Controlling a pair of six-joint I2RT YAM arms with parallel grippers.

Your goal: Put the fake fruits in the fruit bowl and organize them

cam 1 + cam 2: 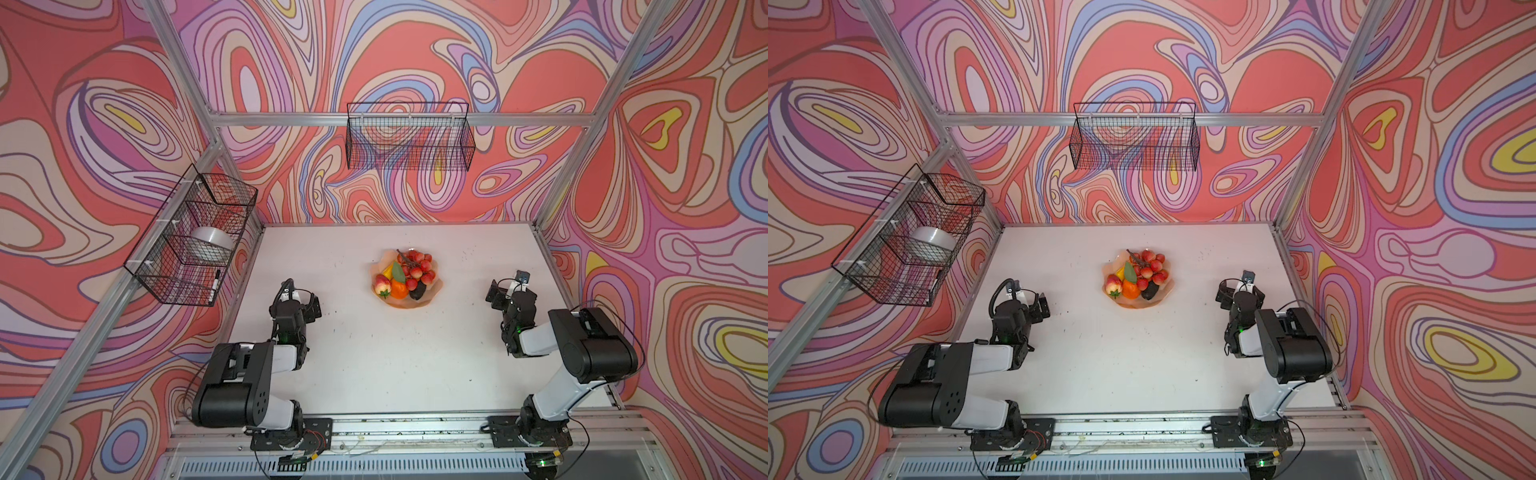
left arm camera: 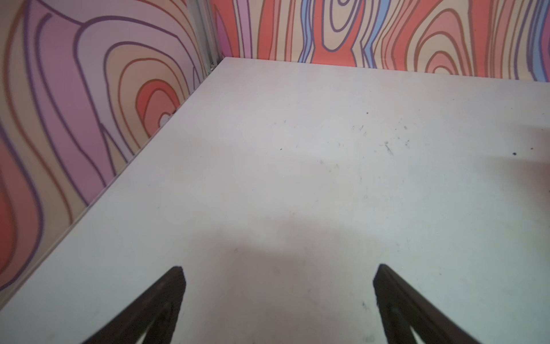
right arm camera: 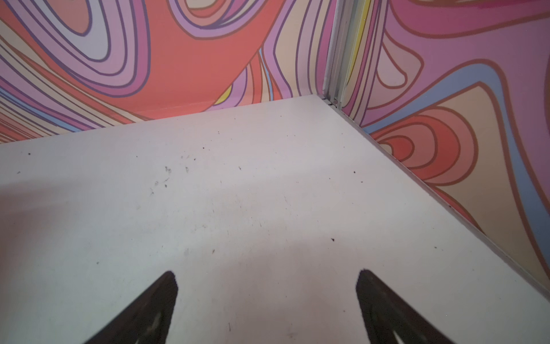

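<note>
The peach-pink fruit bowl stands mid-table in both top views. In it lie the fake fruits: a red grape cluster with a green leaf, a strawberry, an orange, a dark avocado and a yellow mango. My left gripper hovers open over bare table, well left of the bowl. Over on the bowl's right, my right gripper is open too, holding nothing. Neither wrist view shows the bowl.
A wire basket on the left wall holds a clear whitish tub and a marker. A second wire basket hangs on the back wall. Patterned walls enclose the white table on three sides.
</note>
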